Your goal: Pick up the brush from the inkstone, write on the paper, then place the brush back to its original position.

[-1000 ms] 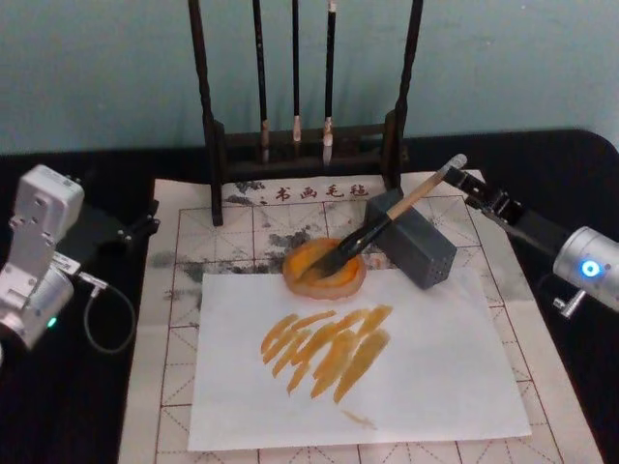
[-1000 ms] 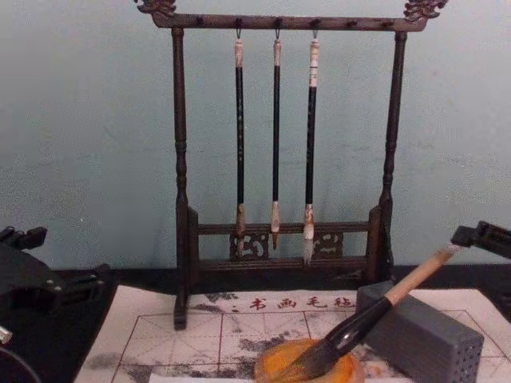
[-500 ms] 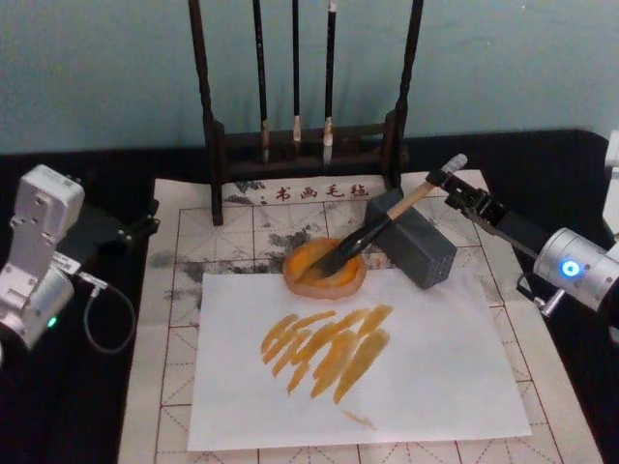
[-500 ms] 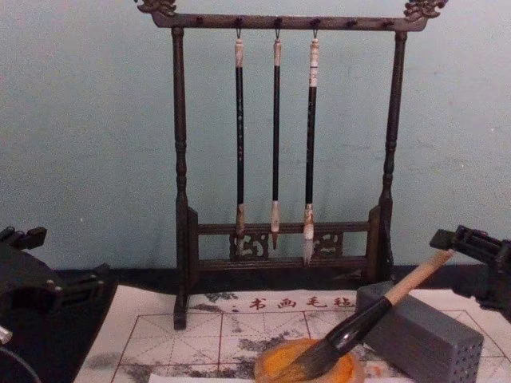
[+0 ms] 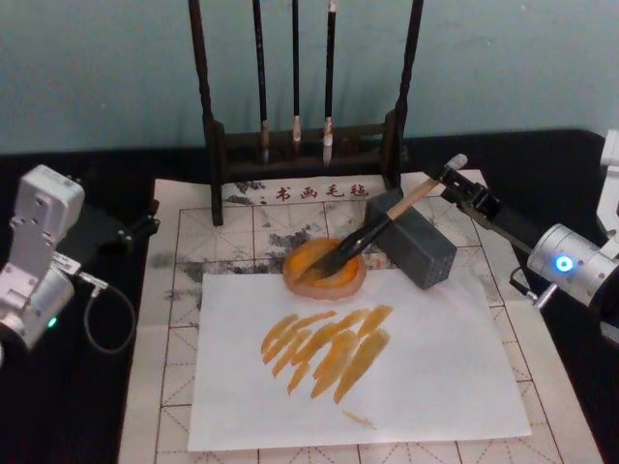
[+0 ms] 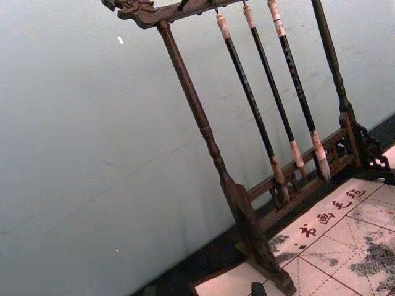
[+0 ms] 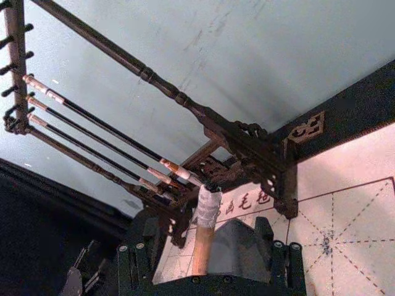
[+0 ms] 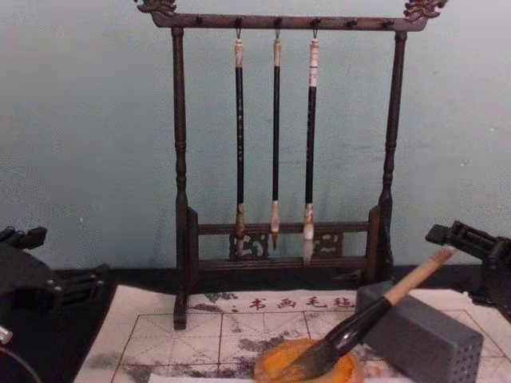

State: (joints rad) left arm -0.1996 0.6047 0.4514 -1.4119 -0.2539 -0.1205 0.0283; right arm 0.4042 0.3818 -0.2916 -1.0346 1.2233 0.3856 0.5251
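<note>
Right wrist view: we saw right pincer point(image 7: 207, 256) spread wide, holding nothing, straddling white-corded end of thick pale wooden calligraphy brush point(image 7: 208, 209). Its tip lay beyond pincer in round orange inkstone point(image 5: 324, 273). We feared a finger snagging the handle and rolling the brush off. Well apart, left pincer point(image 5: 140, 228) parked.

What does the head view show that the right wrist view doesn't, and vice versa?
Head view, not the wrist: the white paper with orange strokes, the dark tip of the large pale-handled brush lying in the round orange inkstone, and the left gripper parked at the left. Wrist, closer up than the head: the right gripper, its fingers open and apart on either side of the brush's white cord-wrapped end. Both: the handle leaning on the grey rectangular block, and the dark wooden rack holding three thin brushes.
</note>
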